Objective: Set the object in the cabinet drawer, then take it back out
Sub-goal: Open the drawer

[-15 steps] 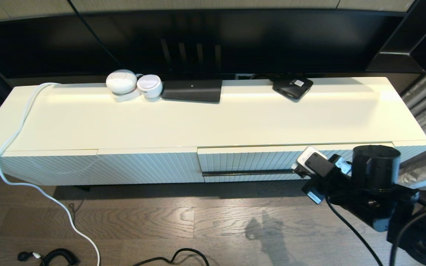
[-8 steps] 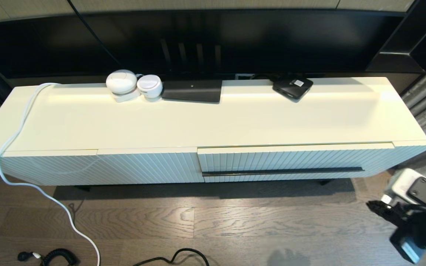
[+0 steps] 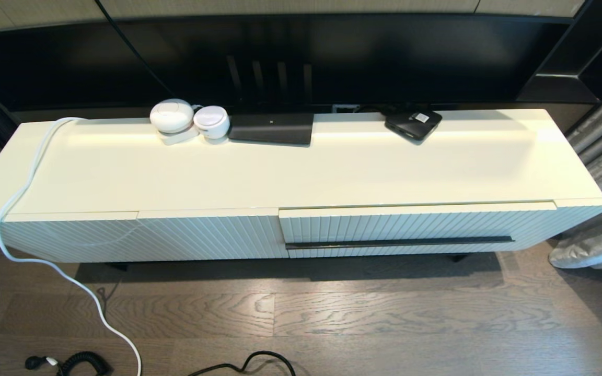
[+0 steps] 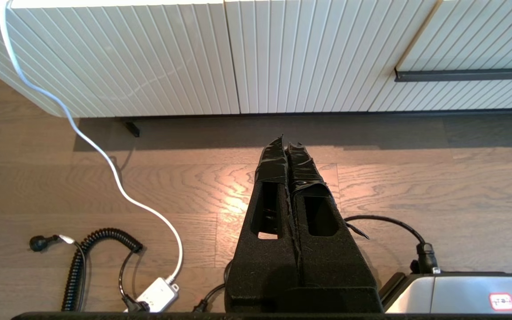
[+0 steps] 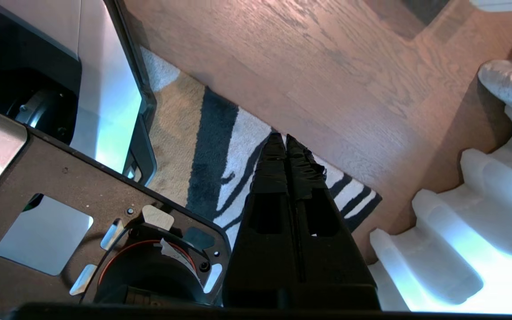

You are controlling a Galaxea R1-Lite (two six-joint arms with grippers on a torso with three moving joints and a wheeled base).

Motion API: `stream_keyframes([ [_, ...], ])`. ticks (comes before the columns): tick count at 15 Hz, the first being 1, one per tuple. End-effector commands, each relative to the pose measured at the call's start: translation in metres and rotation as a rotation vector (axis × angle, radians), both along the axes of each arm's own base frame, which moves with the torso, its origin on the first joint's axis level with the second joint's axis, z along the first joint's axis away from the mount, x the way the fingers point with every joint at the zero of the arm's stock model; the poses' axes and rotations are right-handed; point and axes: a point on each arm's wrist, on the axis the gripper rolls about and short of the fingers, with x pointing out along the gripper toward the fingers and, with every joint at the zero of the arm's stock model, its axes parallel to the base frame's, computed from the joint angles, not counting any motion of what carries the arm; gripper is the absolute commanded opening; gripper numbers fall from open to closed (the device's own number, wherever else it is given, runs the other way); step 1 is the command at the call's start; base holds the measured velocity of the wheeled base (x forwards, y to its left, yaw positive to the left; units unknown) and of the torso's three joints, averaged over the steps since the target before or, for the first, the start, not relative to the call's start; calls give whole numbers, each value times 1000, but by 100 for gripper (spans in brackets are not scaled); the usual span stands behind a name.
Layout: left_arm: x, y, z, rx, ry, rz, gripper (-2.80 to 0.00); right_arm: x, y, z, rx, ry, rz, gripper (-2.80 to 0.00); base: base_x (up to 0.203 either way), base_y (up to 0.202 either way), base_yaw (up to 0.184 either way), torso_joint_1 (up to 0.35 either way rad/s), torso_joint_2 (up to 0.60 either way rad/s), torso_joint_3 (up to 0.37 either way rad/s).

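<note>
Although the head view shows the cabinet drawer (image 3: 416,230) flush with the cabinet front, its black bar handle (image 3: 399,243) untouched, neither arm appears there at all. No loose object that plainly belongs to the task shows up; the cabinet top (image 3: 301,172) carries only two white round devices (image 3: 188,120), a flat black box (image 3: 271,128) and a small black unit (image 3: 413,124) along its back edge, so I cannot tell which thing is meant. The risk, as I judge it, is that any new reach for the handle has to begin from outside this view.

In the left wrist view, the left gripper (image 4: 285,141) hangs above the wooden floor (image 4: 416,178) with its jaws pressed together and nothing between them. The white cable (image 4: 105,153) trails near it, and the handle lies well off to one side. A sweep from here could snag that cable.

In the right wrist view, the right gripper (image 5: 281,138) is likewise clenched on nothing, over a striped rug (image 5: 220,155) beside the robot's base (image 5: 60,186), near the pale curtain folds (image 5: 482,213). Swinging out carelessly, it could brush the curtain or the base.
</note>
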Motion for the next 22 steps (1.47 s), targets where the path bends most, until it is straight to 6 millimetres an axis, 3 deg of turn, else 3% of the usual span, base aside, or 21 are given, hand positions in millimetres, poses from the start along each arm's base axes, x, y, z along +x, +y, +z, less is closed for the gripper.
stream_keyframes([
  [1,0,0,0,0,-1,0,-280,-7,-1,0,2,-29,-1,-280,0,0,0,0,0,0],
  [4,0,0,0,0,1,0,-280,-5,0,-1,-1,-23,14,-280,0,0,0,0,0,0],
  [7,0,0,0,0,-1,0,-280,16,3,7,-17,-16,85,-280,0,0,0,0,0,0],
  [12,0,0,0,0,-1,0,-280,91,13,16,-48,-42,176,-280,0,0,0,0,0,0],
  [16,0,0,0,0,-1,0,-280,146,44,1,-60,-54,324,-280,0,0,0,0,0,0],
  [22,0,0,0,0,0,0,-280,180,86,-25,-103,-109,421,-280,0,0,0,0,0,0],
])
